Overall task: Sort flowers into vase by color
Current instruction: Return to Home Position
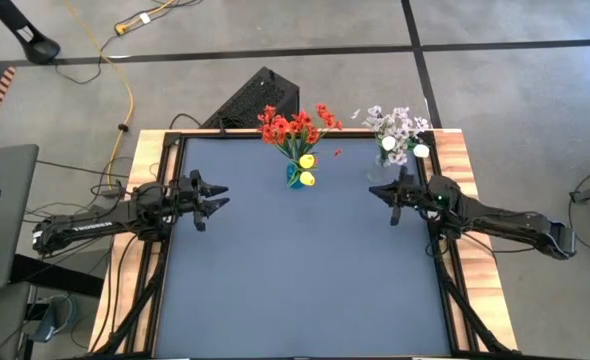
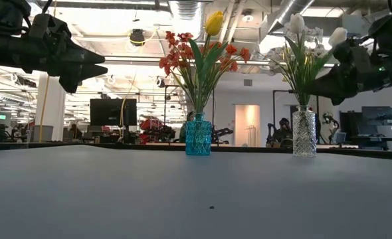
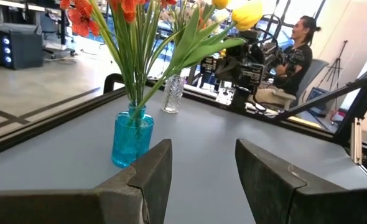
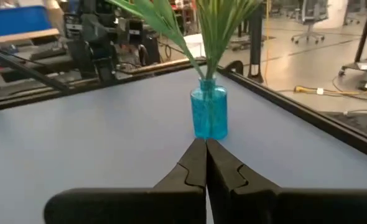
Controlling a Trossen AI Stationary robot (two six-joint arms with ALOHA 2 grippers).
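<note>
A blue glass vase (image 2: 198,135) stands near the table's far edge, holding red blossom clusters (image 1: 293,127) and yellow tulips (image 2: 214,22) by their green stems. A clear glass vase (image 2: 303,132) stands at the far right, holding white tulips (image 2: 297,24) and pale lilac sprays (image 1: 397,123). My left gripper (image 1: 218,196) hovers open above the table's left side, pointing toward the blue vase (image 3: 132,138). My right gripper (image 1: 376,189) hovers shut on the right, just near of the clear vase, pointing at the blue vase (image 4: 209,114).
The blue-grey table top (image 1: 305,270) has a wooden frame with black rails (image 1: 453,275). A person (image 3: 293,57) sits beyond the table's right side in the left wrist view. Cables and a laptop (image 1: 0,215) lie off the table's left side.
</note>
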